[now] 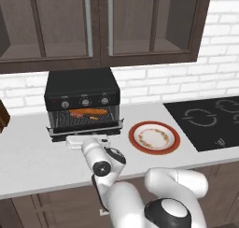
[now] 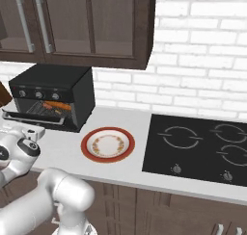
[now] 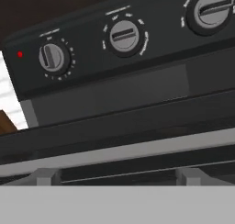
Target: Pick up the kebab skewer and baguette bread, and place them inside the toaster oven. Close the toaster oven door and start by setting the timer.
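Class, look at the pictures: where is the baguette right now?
The baguette lies on the wire rack inside the open toaster oven, left of the empty plate on the counter.

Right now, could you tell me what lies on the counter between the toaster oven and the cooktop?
In both base views, a red-rimmed plate sits on the counter between the toaster oven and the cooktop, with nothing on it.

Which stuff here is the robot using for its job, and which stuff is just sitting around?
For the job:
- toaster oven
- toaster oven door, still down
- baguette bread on the rack
- kebab skewer, hard to make out
- timer knobs
- hand, open, by the door

Just sitting around:
- plate
- stovetop
- cabinets
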Motion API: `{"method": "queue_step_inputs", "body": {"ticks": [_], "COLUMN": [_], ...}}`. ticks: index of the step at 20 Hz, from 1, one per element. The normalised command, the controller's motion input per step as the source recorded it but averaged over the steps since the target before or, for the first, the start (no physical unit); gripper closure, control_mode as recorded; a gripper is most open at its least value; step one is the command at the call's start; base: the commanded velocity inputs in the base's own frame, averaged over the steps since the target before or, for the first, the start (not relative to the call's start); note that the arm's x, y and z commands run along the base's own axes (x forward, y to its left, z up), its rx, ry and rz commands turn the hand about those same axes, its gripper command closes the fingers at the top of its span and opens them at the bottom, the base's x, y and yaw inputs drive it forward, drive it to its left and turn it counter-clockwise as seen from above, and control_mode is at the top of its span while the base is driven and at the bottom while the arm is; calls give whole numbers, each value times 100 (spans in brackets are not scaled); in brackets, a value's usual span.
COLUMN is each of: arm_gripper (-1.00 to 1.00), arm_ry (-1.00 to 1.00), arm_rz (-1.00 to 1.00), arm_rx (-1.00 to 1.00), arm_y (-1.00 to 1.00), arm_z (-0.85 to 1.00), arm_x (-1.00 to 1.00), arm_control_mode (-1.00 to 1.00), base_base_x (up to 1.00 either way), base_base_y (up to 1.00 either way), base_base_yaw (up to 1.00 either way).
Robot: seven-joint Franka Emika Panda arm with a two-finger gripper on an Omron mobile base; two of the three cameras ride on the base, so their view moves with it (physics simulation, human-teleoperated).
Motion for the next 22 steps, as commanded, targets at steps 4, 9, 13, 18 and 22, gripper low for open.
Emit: {"method": "queue_step_inputs", "body": {"ticks": [4,9,13,18,22], "arm_gripper": [-100,-100,-100,-100,-100], "arm_ry": [0,0,0,0,0], "arm_rz": [0,0,0,0,0], "arm_rx": [0,0,0,0,0], "arm_y": [0,0,0,0,0], "arm_z": [0,0,0,0,0], "arm_x": [37,47,46,40,31], "arm_control_mode": [-100,-100,-100,-100,-100], "base_base_x": [0,0,0,0,0], "base_base_y": [0,0,0,0,0], "base_base_yaw": [0,0,0,0,0]}}
